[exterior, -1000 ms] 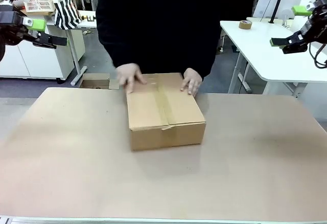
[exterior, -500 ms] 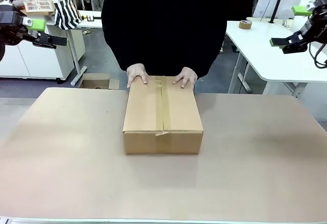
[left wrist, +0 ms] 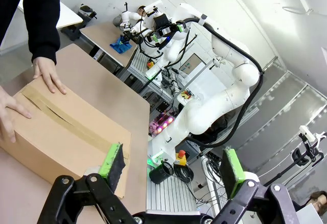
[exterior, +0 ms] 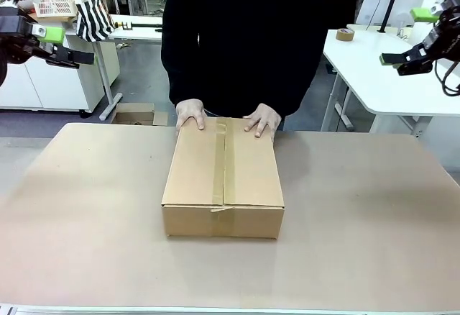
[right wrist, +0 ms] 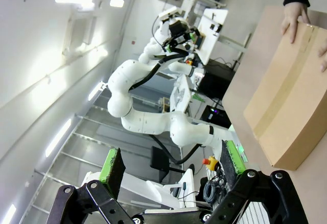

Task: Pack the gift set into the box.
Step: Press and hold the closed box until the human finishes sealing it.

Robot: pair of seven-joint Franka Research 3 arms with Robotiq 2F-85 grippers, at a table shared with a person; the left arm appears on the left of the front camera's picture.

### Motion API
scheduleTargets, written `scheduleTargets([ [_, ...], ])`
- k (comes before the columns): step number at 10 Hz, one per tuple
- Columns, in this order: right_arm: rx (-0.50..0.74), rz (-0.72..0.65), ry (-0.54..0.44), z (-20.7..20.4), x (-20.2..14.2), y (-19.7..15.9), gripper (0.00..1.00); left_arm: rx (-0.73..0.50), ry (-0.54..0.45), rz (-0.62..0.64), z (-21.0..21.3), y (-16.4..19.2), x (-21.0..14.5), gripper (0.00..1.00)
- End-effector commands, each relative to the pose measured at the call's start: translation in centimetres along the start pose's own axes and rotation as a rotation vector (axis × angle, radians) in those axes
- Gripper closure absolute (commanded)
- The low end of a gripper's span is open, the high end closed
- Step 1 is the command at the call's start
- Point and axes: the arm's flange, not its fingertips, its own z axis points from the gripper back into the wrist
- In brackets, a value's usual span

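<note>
The box (exterior: pixel 223 178) lies in the middle of the table, flaps closed and a strip of tape along its top seam. A person in black stands at the far side with both hands (exterior: pixel 190 113) resting on the box's far edge. The gift set is out of view. My left gripper (exterior: pixel 68 45) hangs open, high at the far left, well away from the box. My right gripper (exterior: pixel 408 38) hangs open, high at the far right. The left wrist view shows its gripper (left wrist: pixel 172 162) open with the box (left wrist: pixel 66 132) at the lower left. In the right wrist view its gripper (right wrist: pixel 171 161) is open, with the box (right wrist: pixel 291 106) far off.
The brown table top (exterior: pixel 359 229) lies bare around the box. A white side table (exterior: pixel 374 70) with a roll of tape (exterior: pixel 345 34) stands at the right. A small open carton (exterior: pixel 135 115) sits on the floor beyond the table's far left edge.
The person has slid the box toward my side of the table and squared it up, hands still on its far edge. Neither arm has moved.
</note>
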Motion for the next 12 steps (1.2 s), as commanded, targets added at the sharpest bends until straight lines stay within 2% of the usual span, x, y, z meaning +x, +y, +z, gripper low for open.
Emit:
scheduleTargets([
  [1, -0.018, 0.002, 0.005, 0.0, 0.0, 0.2, 0.00, 0.001, 0.011, 0.013, 0.1, -0.4, -0.1, 0.00],
  [11, 0.000, 0.000, 0.000, 0.0, 0.0, 0.0, 0.00, 0.000, 0.000, 0.000, 0.0, 0.0, 0.0, 0.00],
  [12, -0.075, 0.106, 0.048, -0.7, 1.0, -0.6, 0.00, 0.091, 0.088, -0.102, -0.7, 0.5, 0.3, 0.00],
])
